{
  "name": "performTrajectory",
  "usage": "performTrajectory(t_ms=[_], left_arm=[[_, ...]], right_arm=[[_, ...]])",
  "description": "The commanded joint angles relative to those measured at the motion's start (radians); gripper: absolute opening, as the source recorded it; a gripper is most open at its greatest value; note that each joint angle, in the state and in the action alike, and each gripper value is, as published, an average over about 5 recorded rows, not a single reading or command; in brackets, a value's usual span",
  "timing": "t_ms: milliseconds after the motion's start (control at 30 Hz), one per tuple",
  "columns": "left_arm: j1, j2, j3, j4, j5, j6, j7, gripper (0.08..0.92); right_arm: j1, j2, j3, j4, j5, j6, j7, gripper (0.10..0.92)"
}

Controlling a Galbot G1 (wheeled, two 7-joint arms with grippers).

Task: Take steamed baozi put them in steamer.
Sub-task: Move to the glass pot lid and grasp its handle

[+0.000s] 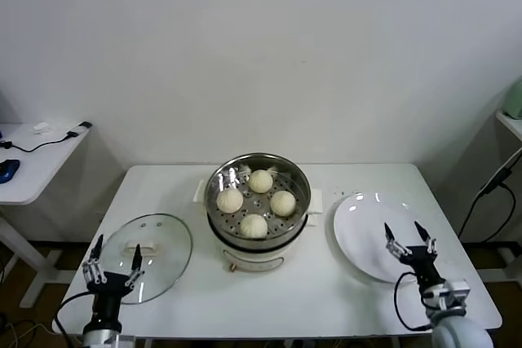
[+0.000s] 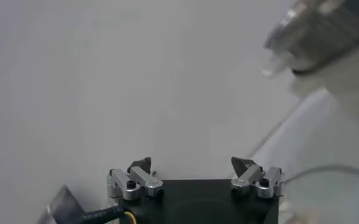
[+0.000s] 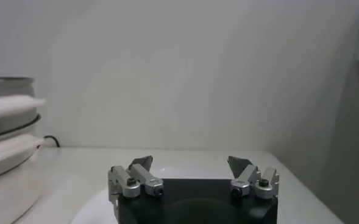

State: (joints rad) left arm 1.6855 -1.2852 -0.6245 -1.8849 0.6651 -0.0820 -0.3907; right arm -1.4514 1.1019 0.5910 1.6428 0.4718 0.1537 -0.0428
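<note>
Left end effector (image 1: 114, 255) and right end effector (image 1: 410, 238) both spread wide, empty, four baozi (image 1: 254, 226) in upright steamer (image 1: 258, 201)

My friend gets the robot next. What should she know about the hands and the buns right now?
Left gripper: open, holding nothing, raised at the table's near left corner, by the glass lid.
Right gripper: open, holding nothing, over the near part of the white plate.
Baozi: all four sit on the perforated tray inside the steamer, mid-table.
Plate: nothing on it.
Lid: flat on the table, left of the steamer, not on the pot.
Done: every bun in view is in the steamer.
Left: no buns in view left to move.
</note>
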Motion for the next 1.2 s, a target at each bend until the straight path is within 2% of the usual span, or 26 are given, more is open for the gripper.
performTrajectory(t_ms=[33, 200, 600, 1100, 1200], left_arm=[[-0.134, 0.030, 0.006, 0.306, 0.498, -0.008, -0.108, 0.823], [-0.188, 0.015, 0.009, 0.367, 0.522, 0.018, -0.096, 0.823], [-0.277, 0.028, 0.014, 0.471, 0.548, 0.060, -0.082, 0.823], [-0.354, 0.012, 0.029, 0.499, 0.597, 0.132, -0.041, 0.821], [-0.351, 0.015, 0.030, 0.511, 0.609, 0.142, -0.028, 0.789]], right_arm=[[-0.125, 0.138, 0.048, 0.062, -0.120, 0.030, 0.026, 0.823], [-0.134, 0.137, 0.059, 0.090, -0.120, 0.020, 0.024, 0.823], [-0.141, 0.140, 0.086, 0.142, -0.113, 0.007, 0.025, 0.823], [-0.151, 0.151, 0.102, 0.153, -0.117, 0.010, 0.023, 0.823], [-0.154, 0.152, 0.104, 0.153, -0.118, 0.011, 0.022, 0.823]])
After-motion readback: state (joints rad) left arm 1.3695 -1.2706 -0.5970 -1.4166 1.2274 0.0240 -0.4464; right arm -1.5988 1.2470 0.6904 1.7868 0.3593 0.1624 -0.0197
